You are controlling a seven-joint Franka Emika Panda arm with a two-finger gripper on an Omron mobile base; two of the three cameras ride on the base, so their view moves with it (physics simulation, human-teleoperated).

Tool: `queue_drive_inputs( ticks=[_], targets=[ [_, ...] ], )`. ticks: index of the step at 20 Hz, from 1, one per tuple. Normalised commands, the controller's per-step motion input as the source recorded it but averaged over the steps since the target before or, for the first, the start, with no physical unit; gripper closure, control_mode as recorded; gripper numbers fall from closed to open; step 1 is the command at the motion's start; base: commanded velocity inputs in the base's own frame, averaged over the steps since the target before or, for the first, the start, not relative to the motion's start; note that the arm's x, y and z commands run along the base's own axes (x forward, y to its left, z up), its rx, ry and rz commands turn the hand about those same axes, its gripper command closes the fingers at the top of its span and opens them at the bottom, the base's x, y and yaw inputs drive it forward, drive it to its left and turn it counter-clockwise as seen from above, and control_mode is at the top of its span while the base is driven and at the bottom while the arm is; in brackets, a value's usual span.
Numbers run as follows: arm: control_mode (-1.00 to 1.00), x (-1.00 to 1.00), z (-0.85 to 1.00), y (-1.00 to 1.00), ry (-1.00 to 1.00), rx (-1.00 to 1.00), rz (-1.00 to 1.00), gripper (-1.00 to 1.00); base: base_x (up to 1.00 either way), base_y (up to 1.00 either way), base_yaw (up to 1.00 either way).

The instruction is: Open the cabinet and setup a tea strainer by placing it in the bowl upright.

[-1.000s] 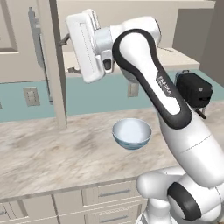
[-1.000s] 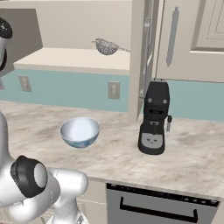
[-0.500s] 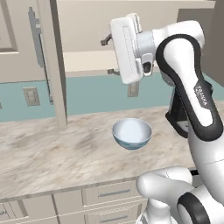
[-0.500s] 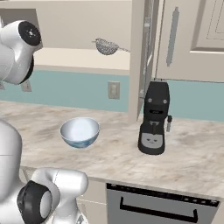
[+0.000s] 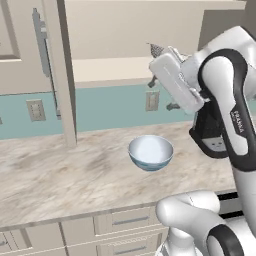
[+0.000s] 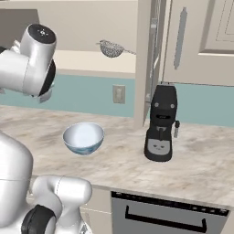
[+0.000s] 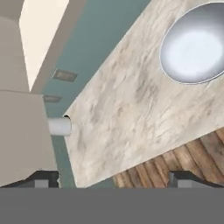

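The fingers (image 7: pixel 112 179) stand wide apart, holding nothing; the tea strainer (image 6: pixel 111 48) sits on the cabinet (image 6: pixel 192 43) shelf, so a careless reach may knock it off.

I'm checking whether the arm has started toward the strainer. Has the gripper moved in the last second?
Yes. In the left base view the open gripper has swung right, away from the open cabinet door, and now sits below the tea strainer.
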Motion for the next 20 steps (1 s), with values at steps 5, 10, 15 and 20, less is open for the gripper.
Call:
queue_drive_inputs(
  ticks=[5,10,15,20],
  targets=[
    [-1.0,-0.07,-0.41,-0.41,-0.01,-0.69,0.07,-1.0,0.0,0.0,0.0],
    [-1.0,0.29,0.02,-0.29,-0.08,-0.36,0.13,-1.0,0.0,0.0,0.0],
    [-1.0,-0.09,-0.34,-0.1,0.0,-0.55,0.47,-1.0,0.0,0.0,0.0],
    [-1.0,-0.06,0.15,-0.24,-0.11,-0.32,0.32,-1.0,0.0,0.0,0.0]
  ],
)
